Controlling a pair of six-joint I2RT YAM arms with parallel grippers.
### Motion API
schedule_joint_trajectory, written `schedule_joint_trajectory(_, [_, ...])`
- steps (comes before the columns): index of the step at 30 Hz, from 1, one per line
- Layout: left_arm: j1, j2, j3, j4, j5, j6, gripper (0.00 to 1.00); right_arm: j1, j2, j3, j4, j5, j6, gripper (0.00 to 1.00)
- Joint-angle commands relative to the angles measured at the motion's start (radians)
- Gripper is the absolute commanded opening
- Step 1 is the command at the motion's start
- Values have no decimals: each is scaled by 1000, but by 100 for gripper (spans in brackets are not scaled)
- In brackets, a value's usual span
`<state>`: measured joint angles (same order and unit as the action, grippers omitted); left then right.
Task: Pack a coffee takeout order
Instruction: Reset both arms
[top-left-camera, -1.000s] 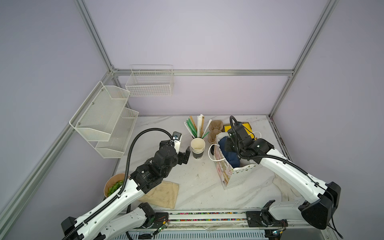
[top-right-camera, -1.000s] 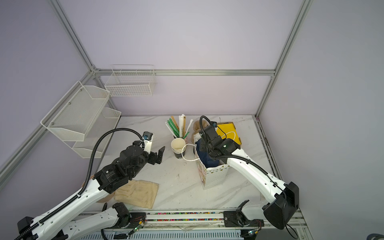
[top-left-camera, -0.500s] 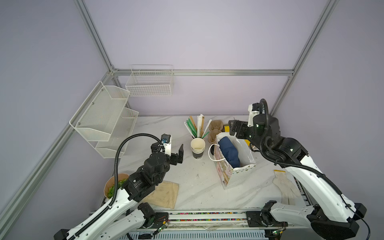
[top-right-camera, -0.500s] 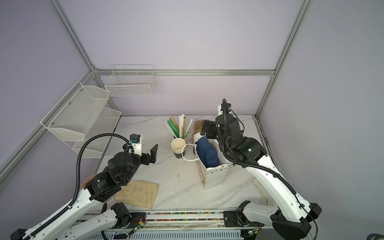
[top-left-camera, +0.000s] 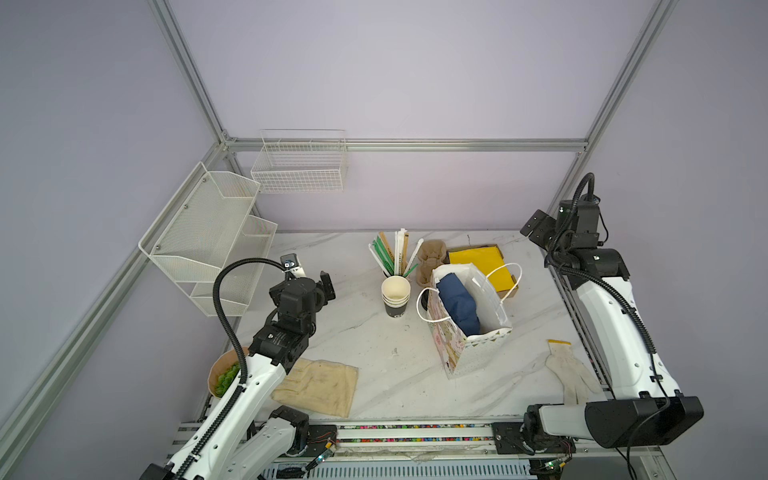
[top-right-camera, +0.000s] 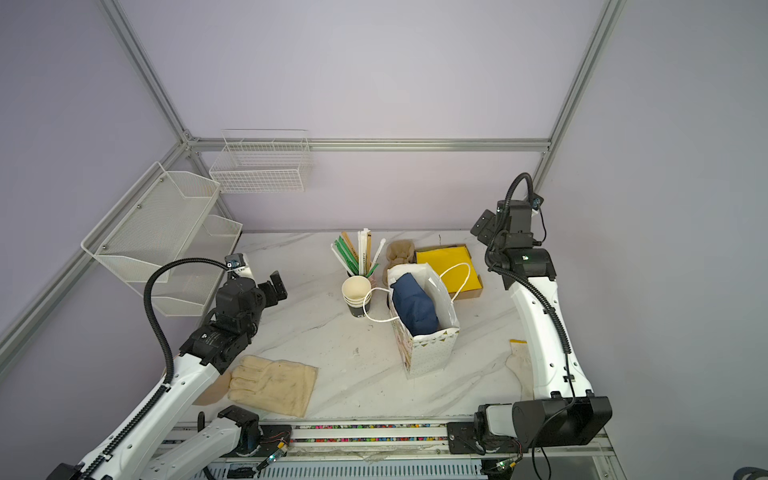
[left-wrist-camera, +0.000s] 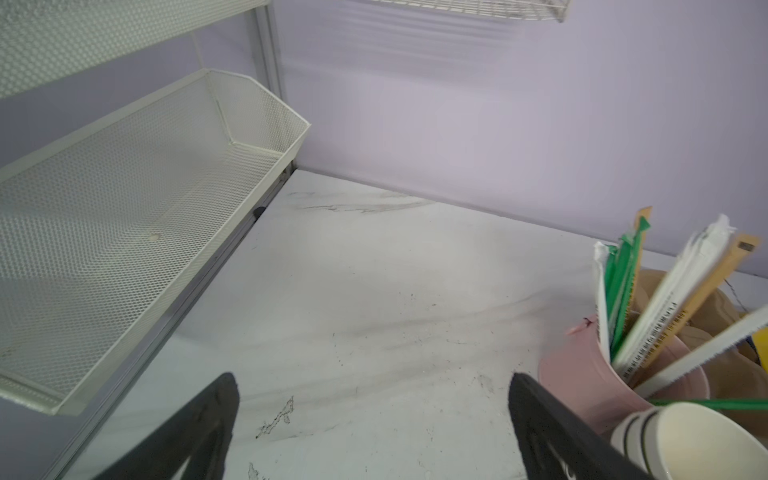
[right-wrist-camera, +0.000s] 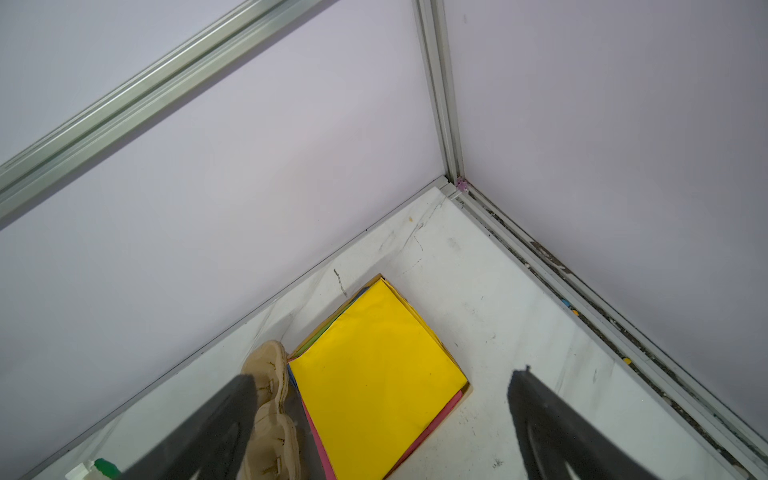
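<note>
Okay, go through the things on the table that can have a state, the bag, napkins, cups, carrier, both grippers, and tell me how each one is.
paper gift bag: upright, mouth open
navy napkin: inside the bag
paper cup stack: upright, nested, no lid, top cup empty
pulp carrier: outside the bag, not packed
yellow napkin: lying flat in its box
left gripper: open, empty
right gripper: open, empty

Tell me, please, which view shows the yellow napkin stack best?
The right wrist view: the yellow napkin stack lies close, nearly whole. Both top views show it small, partly behind the bag; the left wrist view shows none clearly.
</note>
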<state>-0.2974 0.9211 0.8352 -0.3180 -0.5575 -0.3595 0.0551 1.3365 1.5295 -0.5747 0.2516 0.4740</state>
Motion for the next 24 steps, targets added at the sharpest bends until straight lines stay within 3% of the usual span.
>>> schedule_joint_trajectory(1, [39,11,-63,78,-48,-37,100,-8,-75,-140,221,75,76,97])
schedule_joint_trajectory(5, [71,28,-114,142,-115,5,100,-9,-261,-529,698,292,107,97])
schedule_joint_trajectory(8, [93,71,-120,155,-115,12,100,-9,-364,-785,928,509,391,98])
schedule_joint_trajectory(9, [102,87,-120,153,-111,5,100,-9,-379,-834,987,524,395,97])
schedule_joint_trajectory(10, [114,103,-120,146,-105,-11,100,-9,-396,-849,1014,455,260,98])
schedule_joint_trajectory(11, [127,113,-125,149,-91,-25,100,-6,-418,-851,1061,371,-29,97])
schedule_joint_trajectory(12, [137,117,-132,154,-78,-30,100,15,-428,-879,1127,325,-156,98])
schedule_joint_trajectory(13, [147,120,-138,158,-72,-42,100,57,-442,-926,1181,400,-79,98])
schedule_joint_trajectory(15, [163,131,-150,169,-62,-51,100,95,-419,-1047,1411,434,-148,98])
schedule_joint_trajectory(16, [168,142,-155,181,-57,-46,100,130,-375,-1059,1433,443,-176,98])
schedule_joint_trajectory(17, [169,154,-158,187,-54,-34,100,156,-329,-1042,1383,537,-172,98])
schedule_joint_trajectory(21, [180,187,-177,216,-67,-5,100,168,-207,-1056,1403,484,-352,98])
schedule_joint_trajectory(24, [193,203,-231,308,-38,32,100,170,-144,-1131,1419,534,-282,98])
